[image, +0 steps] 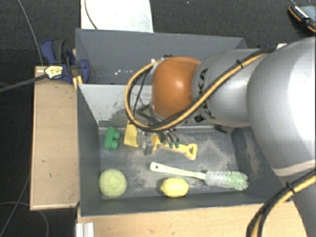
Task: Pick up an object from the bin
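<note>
Gripper point(148, 146) of mine hangs well off the bin walls point(89, 147) over 1 yellow shovel point(186, 150), closure impossible to tell.

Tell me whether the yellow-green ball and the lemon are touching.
Apart. The camera view shows a bare stretch of bin floor between the ball and the lemon, both lying by the near wall.

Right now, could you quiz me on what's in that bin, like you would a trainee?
1. True or false: in the picture, the ball lies left of the lemon.
2. Which thing lies nearest the hand? A) brush B) yellow toy C) ball
3. Fill in: the block is coloured ____.
Key: 1 true; 2 B; 3 green.
</note>
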Motion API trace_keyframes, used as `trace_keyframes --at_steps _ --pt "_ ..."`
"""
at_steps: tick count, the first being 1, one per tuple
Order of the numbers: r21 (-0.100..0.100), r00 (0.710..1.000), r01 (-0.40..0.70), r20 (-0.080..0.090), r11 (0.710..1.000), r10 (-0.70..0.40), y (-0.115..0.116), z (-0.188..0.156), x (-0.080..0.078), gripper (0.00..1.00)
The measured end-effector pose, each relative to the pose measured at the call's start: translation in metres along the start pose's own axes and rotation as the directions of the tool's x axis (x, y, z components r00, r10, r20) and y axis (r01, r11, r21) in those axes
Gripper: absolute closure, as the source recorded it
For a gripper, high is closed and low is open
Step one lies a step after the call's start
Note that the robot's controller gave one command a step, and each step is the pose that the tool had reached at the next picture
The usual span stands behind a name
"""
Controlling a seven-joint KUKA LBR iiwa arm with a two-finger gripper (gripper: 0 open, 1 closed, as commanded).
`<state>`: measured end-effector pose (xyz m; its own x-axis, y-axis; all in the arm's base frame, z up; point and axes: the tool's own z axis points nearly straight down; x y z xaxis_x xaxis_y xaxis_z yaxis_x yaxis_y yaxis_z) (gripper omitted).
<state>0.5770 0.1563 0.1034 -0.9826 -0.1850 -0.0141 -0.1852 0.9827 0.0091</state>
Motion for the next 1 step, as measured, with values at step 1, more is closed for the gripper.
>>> trace_keyframes --at_steps 1 --pt "-0.001 1.000 0.011 0.002 1.000 -0.011 0.0000 0.0154 -0.0009 1.00"
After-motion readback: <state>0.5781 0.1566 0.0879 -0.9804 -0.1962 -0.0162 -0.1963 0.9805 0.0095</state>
